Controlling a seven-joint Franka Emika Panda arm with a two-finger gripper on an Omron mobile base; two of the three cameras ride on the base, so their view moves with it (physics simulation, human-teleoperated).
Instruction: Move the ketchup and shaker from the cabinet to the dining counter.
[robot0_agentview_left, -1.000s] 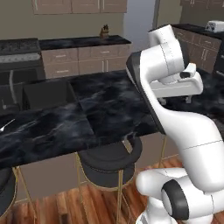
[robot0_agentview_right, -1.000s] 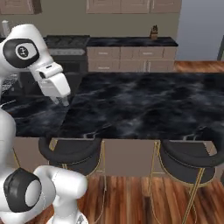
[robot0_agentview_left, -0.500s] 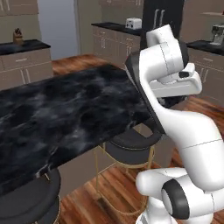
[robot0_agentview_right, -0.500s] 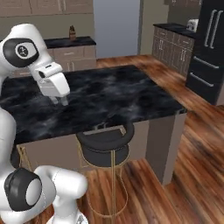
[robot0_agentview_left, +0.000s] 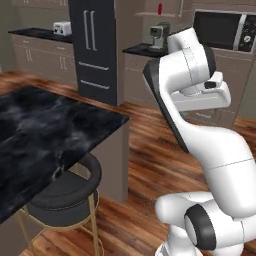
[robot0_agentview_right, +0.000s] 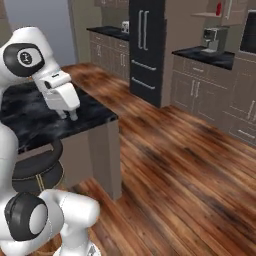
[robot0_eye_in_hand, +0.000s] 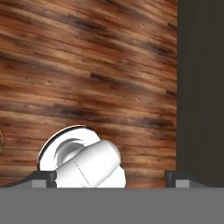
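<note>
The ketchup (robot0_agentview_right: 218, 7) is a small red bottle standing on the open cabinet shelf (robot0_agentview_right: 206, 15) high on the far wall, above the coffee machine; it is also visible in the left base view (robot0_agentview_left: 160, 9). The shaker is out of view. The dining counter (robot0_agentview_left: 50, 130) is the black marble slab at my left, and its end corner (robot0_agentview_right: 95, 112) is ahead and to the left. My gripper (robot0_agentview_right: 67, 116) hangs over the wooden floor, far from the cabinet. It is open, with its fingertips (robot0_eye_in_hand: 41, 177) wide apart and nothing between them above the wooden floor.
A gold-legged black stool (robot0_agentview_left: 60, 195) stands under the counter's near edge. A tall black fridge (robot0_agentview_right: 147, 50) is ahead, with a coffee machine (robot0_agentview_right: 214, 39) on a short worktop to its right and a microwave (robot0_agentview_left: 220, 30) beyond. Wide wooden floor (robot0_agentview_right: 180, 160) lies between me and them.
The whole scene has swung: the base has turned away from the dining counter towards the fridge and far wall. The arm keeps the same pose and the gripper stays open.
</note>
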